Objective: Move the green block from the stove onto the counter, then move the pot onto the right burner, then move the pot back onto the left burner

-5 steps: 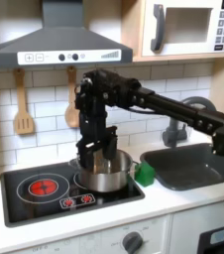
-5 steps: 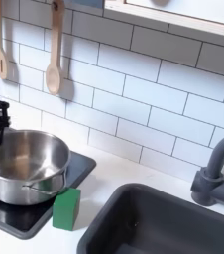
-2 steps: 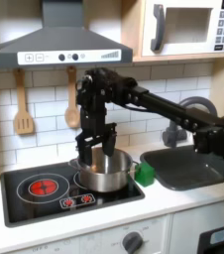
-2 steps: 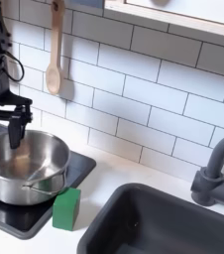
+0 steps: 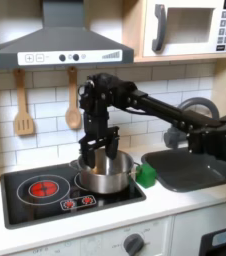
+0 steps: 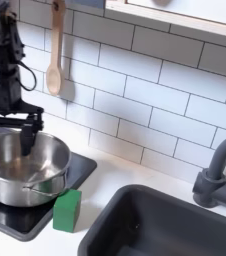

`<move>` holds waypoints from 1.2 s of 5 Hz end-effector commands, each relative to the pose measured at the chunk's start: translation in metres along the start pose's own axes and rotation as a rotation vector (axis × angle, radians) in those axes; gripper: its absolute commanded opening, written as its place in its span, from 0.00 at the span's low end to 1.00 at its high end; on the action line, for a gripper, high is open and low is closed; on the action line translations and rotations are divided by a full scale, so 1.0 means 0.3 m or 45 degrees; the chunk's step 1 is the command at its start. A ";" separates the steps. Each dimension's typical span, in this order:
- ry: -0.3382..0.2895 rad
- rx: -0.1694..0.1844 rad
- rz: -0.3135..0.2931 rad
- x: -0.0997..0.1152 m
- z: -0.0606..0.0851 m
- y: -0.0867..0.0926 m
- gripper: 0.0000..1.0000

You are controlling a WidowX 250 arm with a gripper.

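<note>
In the first exterior view, far off to the gripper's left on that view's left side, a wooden spatula (image 5: pixel 23 105) hung against the white tiled wall (image 5: pixel 185 85), and a wooden spoon (image 5: pixel 72 102) hung nearer the arm. Below and left of the gripper lay the stove (image 5: pixel 25 205), its left burner (image 5: pixel 47 186) bare and red. The gripper (image 5: pixel 98 150) itself hung directly over the pot (image 5: pixel 107 175), which sat on the right burner, the spiral there being hidden beneath it. In the second exterior view the gripper (image 6: pixel 12 135) stood with its jaws spread wide, one finger (image 6: pixel 30 134) dipping down toward the rim of the pot (image 6: pixel 25 170) at the back, the other lost at that view's left edge; it had hold of nothing, and whether the finger touched the steel could not be told. Just to the right of the gripper and lower, the green block (image 5: pixel 145 175) rested on the counter (image 5: pixel 175 205), right beside the stove's right edge and close to the pot; in the second exterior view the green block (image 6: pixel 67 210) stood against the corner of the stove (image 6: pixel 80 170). Farther right of the gripper sat the dark sink basin (image 5: pixel 190 165) with its grey faucet (image 6: pixel 217 175) behind.
</note>
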State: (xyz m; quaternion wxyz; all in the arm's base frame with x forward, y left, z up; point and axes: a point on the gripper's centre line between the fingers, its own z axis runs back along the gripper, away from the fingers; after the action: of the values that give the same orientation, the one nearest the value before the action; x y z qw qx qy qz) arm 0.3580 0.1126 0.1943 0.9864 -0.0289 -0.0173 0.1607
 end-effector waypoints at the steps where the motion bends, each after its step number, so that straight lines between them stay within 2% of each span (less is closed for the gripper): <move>1: 0.007 -0.012 -0.031 0.022 -0.011 -0.063 1.00; 3: 0.023 0.020 -0.031 0.011 -0.040 -0.053 1.00; 6: 0.059 0.019 -0.049 0.006 -0.083 -0.054 1.00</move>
State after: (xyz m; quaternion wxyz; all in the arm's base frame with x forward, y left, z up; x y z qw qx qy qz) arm 0.3660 0.0973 0.1724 0.9895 -0.0235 0.0022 0.1427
